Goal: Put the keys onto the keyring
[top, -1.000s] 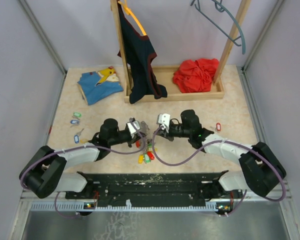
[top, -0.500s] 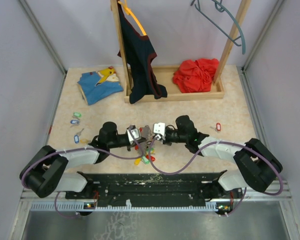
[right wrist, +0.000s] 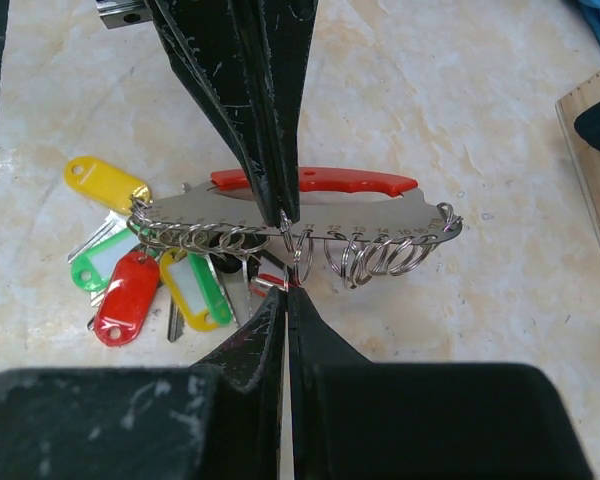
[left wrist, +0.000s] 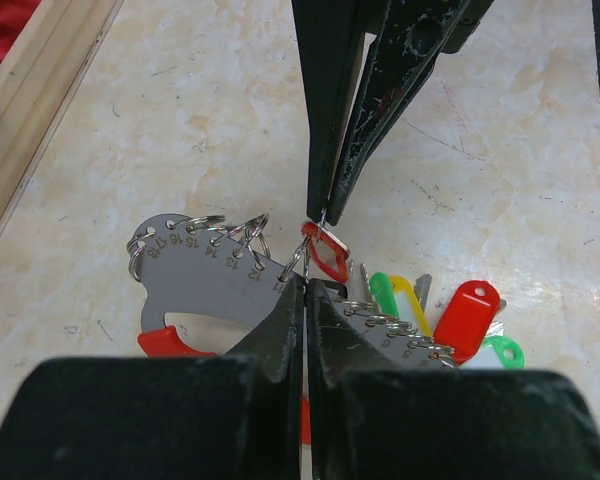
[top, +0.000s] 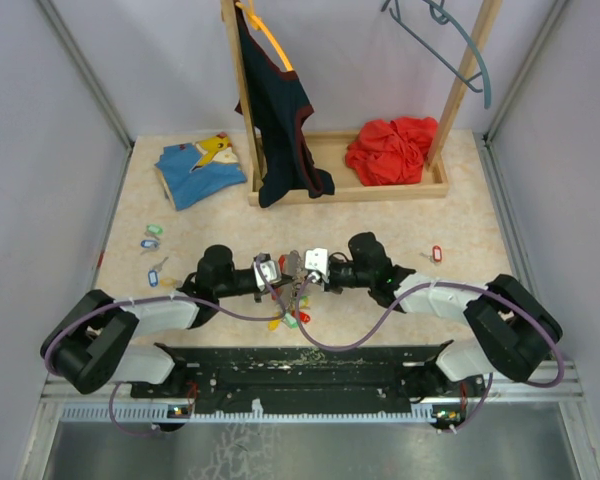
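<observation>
The keyring is a grey numbered plate [left wrist: 205, 270] with a red handle and a row of split rings [right wrist: 395, 255]. My left gripper [left wrist: 307, 287] is shut on a split ring at the plate's edge near its middle. Several keys with red, yellow and green tags [right wrist: 125, 300] hang from one end of it. My right gripper [right wrist: 286, 293] faces the left one tip to tip and is shut on the thin ring of a red-tagged key [left wrist: 325, 250] at the plate. In the top view both grippers [top: 285, 272] [top: 302, 270] meet at the table's front centre.
Loose tagged keys lie at the left [top: 152, 231] [top: 152, 272], and one with a red tag lies at the right [top: 437, 252]. A wooden rack [top: 380, 188] at the back holds a red cloth [top: 390, 148] and a hanging dark garment [top: 280, 120]. A blue cloth [top: 195, 170] lies at the back left.
My right gripper has moved down slightly. The two now meet tip to tip over the keyring plate. The left gripper shifted slightly.
</observation>
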